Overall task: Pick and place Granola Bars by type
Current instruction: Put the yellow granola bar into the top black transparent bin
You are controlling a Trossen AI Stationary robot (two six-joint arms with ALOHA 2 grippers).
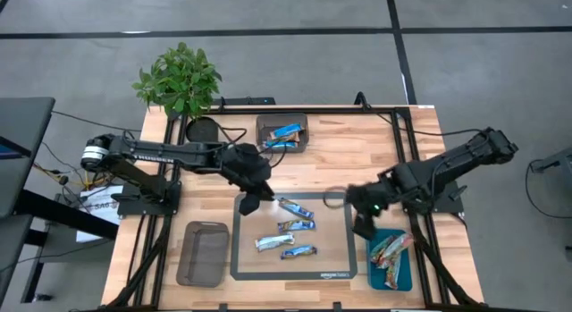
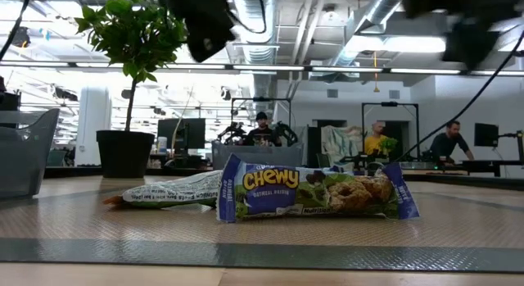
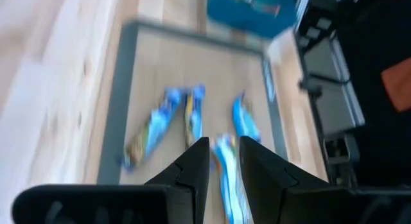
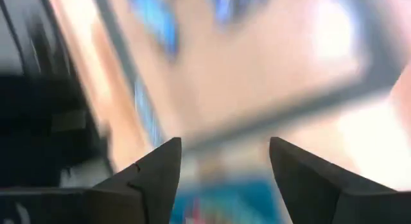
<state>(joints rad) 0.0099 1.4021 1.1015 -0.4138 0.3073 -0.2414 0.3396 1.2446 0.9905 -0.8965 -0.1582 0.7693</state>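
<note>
In the high view a wooden table (image 1: 340, 156) fills the middle of the frame, with a grey-rimmed mat (image 1: 335, 258) lying at lower centre. Four granola bars (image 1: 286, 233) lie scattered on the mat's upper and middle part — one near its top, one just below that, and two lower down side by side. More bars sit in a grey bin (image 1: 264, 124) at the upper centre of the table, and several more are piled in a teal tray (image 1: 402, 276) at the lower right. Another grey bin (image 1: 202, 253), at the lower left beside the mat, holds no bar that can be seen. The left end effector (image 1: 249, 203) hangs over the mat's upper left corner, close to the topmost bar; in its wrist view the dark fingers (image 3: 196, 166) stand a little apart with nothing between them, the bars blurred on the mat beyond. The right end effector (image 1: 362, 224) hovers at the mat's right edge, just above the teal tray's upper left corner, its fingers (image 4: 164, 169) partly open and empty. A potted plant (image 1: 179, 80) stands at the table's upper left corner. In the low view one bar (image 2: 315, 192) marked "Chewy" lies front and centre, another behind it to the left — people sit in the room far behind.
</note>
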